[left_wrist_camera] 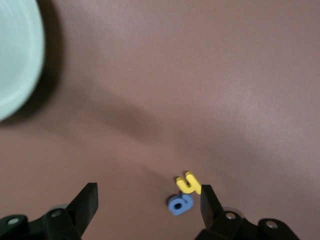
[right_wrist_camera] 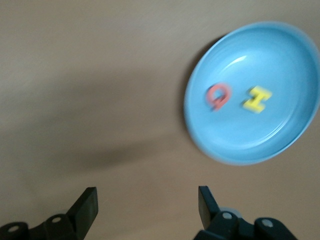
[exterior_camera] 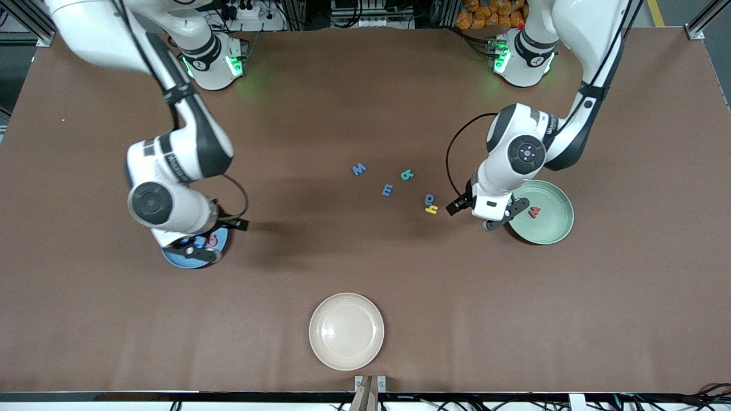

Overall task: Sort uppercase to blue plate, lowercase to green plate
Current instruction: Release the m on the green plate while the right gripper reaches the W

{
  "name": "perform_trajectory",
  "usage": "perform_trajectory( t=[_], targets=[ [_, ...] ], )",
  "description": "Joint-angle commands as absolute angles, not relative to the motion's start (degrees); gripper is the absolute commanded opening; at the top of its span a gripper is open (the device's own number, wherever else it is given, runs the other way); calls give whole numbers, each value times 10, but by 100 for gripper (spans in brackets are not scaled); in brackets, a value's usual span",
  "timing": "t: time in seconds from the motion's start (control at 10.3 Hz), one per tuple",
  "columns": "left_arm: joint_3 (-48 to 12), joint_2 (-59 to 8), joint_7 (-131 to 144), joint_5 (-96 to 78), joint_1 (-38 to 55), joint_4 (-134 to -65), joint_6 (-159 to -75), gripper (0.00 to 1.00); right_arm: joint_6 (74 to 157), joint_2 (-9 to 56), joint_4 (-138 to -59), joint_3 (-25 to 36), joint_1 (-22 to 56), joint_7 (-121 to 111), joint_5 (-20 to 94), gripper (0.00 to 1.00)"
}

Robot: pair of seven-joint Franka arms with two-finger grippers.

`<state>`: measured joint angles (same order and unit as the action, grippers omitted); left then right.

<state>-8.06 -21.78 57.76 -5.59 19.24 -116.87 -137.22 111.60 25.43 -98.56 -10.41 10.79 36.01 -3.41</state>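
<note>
Bench (exterior_camera: 365,103): you have a spare beige plate (exterior_camera: 346,331) nearest the front camera.
Blue plate (right_wrist_camera: 252,92): red Q (right_wrist_camera: 219,95) and yellow H (right_wrist_camera: 256,98) inside; the right gripper (right_wrist_camera: 145,205), fingers apart and empty, covers most of it from the front.
Green plate (exterior_camera: 549,220): holds a red m (exterior_camera: 534,212); the left gripper (left_wrist_camera: 149,202) beside it, spread, empty.
Loose letters: blue M (exterior_camera: 358,169), blue m (exterior_camera: 387,190), teal letter (exterior_camera: 406,175), blue a (left_wrist_camera: 179,204) touching yellow h (left_wrist_camera: 188,183).

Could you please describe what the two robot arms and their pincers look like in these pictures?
Both arms have glossy white shells with black joint sections; green lights glow at their bases. A thin black cable loops beside each wrist. The left arm's wrist cap is black with a small blue mark. The left pincer and right pincer each have two black fingers on black mounts with silver screws.
</note>
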Motion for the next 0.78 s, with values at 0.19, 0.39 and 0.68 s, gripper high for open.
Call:
perform_trajectory(
  t=[0.19, 0.39, 0.68],
  targets=[
    [-78, -267, 691, -62, 220, -1132, -1398, 90, 1236, 224, -1077, -167, 187, 422, -20, 87],
    [-77, -278, 723, -62, 228, -1121, -1398, 87, 1307, 230, -1109, -204, 202, 402, -22, 85],
    [-74, -297, 753, -60, 241, -1104, -1400, 81, 1381, 250, -1141, -228, 235, 296, -33, 80]
  ],
)
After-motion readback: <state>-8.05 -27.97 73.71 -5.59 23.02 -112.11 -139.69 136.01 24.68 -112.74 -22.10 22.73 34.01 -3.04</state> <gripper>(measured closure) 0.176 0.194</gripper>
